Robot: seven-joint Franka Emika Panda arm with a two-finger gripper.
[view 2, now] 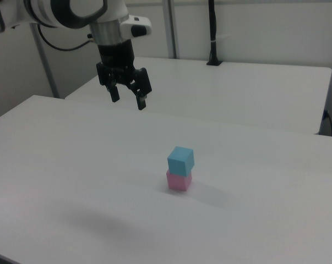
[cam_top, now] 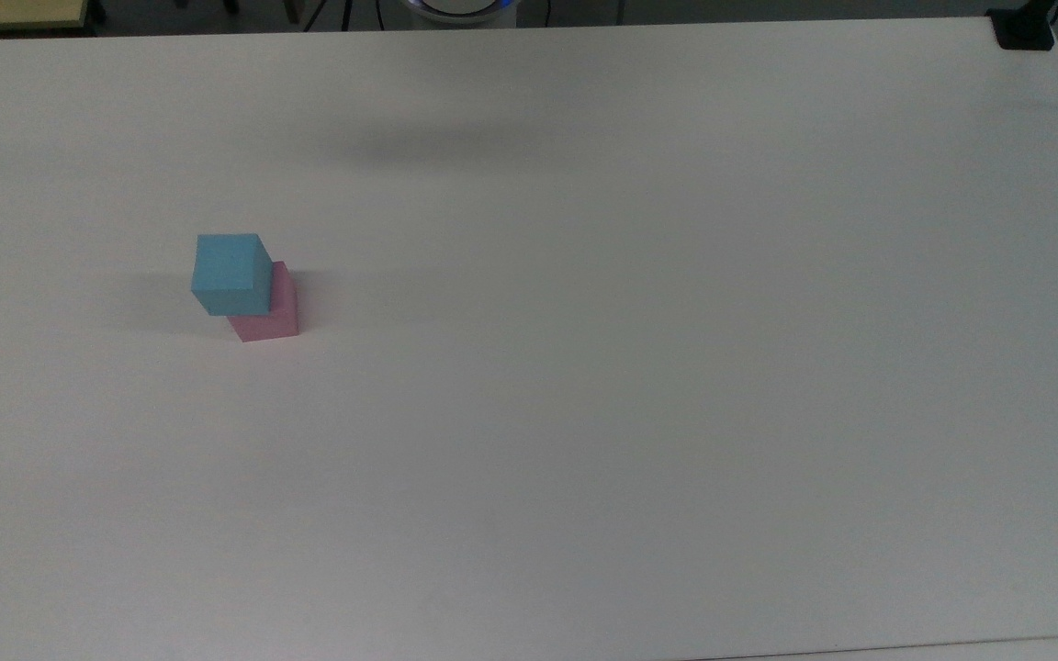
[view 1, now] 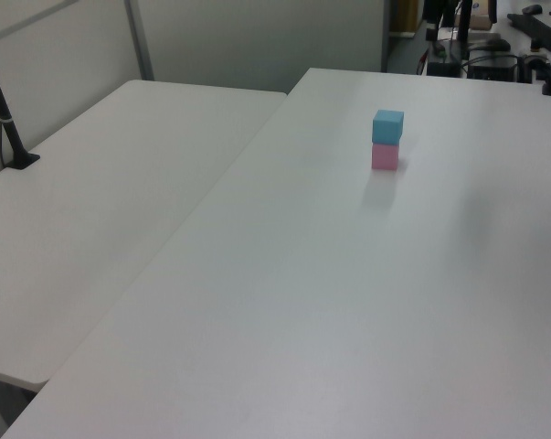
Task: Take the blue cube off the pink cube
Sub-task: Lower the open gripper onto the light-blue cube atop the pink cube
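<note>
The blue cube [cam_top: 231, 274] [view 1: 388, 126] [view 2: 180, 160], matte and plain-faced with crisp edges, is seen seated on the pink cube [cam_top: 271, 315] [view 1: 385, 157] [view 2: 179, 181], a pale block of like size and finish. The upper cube is turned slightly against the lower. The stack rests on a smooth white table [cam_top: 639, 367] [view 1: 330, 302] [view 2: 72, 165]. The gripper [view 2: 129, 100], black fingers spread and holding nothing, is recorded well above the table, apart from the stack, toward the right view's upper left
</note>
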